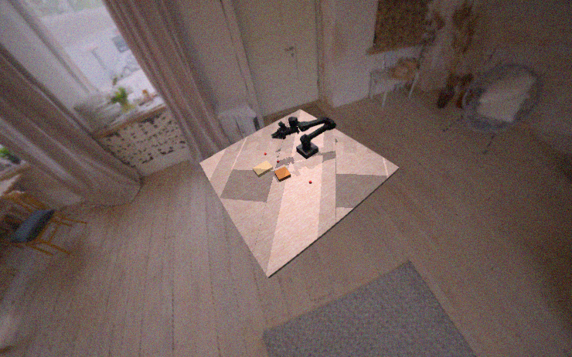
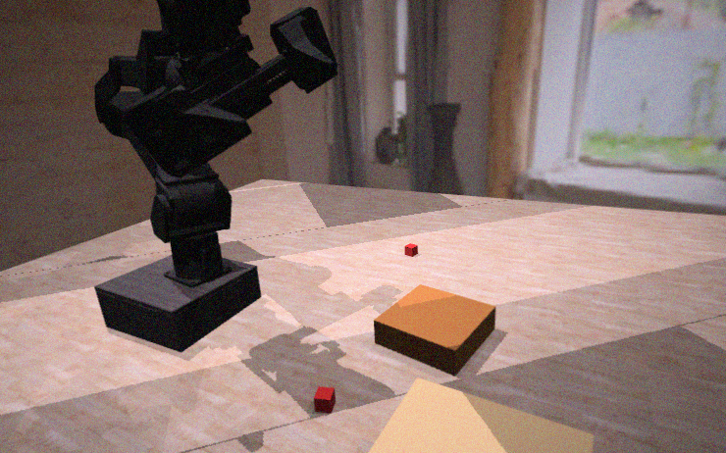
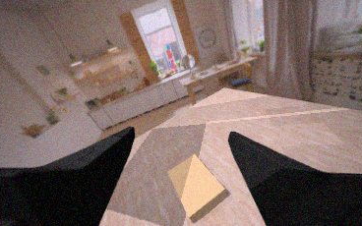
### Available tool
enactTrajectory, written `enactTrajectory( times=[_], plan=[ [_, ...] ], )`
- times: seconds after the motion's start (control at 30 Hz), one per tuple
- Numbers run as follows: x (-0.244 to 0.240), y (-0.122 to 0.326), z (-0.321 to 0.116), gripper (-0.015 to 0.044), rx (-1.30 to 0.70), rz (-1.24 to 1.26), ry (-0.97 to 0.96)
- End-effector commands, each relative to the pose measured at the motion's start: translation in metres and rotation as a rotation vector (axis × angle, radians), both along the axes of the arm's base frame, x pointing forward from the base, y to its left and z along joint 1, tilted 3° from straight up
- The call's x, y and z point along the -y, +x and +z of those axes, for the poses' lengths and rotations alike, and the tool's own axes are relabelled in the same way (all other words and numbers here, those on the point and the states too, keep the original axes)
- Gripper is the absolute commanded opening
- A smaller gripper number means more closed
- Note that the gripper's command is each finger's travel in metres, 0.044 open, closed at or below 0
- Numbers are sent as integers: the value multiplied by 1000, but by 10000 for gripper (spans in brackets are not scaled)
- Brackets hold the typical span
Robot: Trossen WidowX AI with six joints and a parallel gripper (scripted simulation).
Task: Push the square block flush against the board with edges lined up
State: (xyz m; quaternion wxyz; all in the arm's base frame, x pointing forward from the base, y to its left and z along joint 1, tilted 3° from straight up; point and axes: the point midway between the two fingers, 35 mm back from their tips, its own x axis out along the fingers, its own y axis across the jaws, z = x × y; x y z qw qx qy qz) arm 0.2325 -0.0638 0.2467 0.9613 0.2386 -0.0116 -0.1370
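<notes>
Claw [image 3: 181,147] spread wide, pinching nothing; both dark fingers framed the wrist view with the pale yellow slab on the desk between them. It hung well above the surface, near the arm's base [image 2: 177,306], arm folded back on itself.

Pale yellow slab [image 3: 199,187] lay at about 6 o'clock in the wrist view, between the fingers but far below them, untouched. In the top view the same yellow slab sat at 9 o'clock of the orange square block [image 1: 282,173], near it but apart, a visible strip of desk between. Judged the yellow piece to be the board, though its shape read nearly as square as the block; could not tell for sure.

From the exterior view, the block sat at 3 o'clock of the base, one small red marker [image 2: 410,249] beyond it at 12 o'clock, another [image 2: 324,398] at its 8 o'clock.

Progress: none showing. No side touched, no edges even. All left to do: descend, push one piece flush to the other, align an edge, withdraw.
</notes>
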Motion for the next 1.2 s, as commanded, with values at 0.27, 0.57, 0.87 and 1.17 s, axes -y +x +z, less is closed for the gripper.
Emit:
enactTrajectory(
  times=[0.27,0.57,0.87,1.17],
  plan=[
    [-13,16,-24,164,-171,68,21],
    [-38,32,-66,0,-452,185,35],
    [-65,35,-107,0,-736,304,27],
    [-92,27,-144,0,-1016,419,-5]
  ],
)
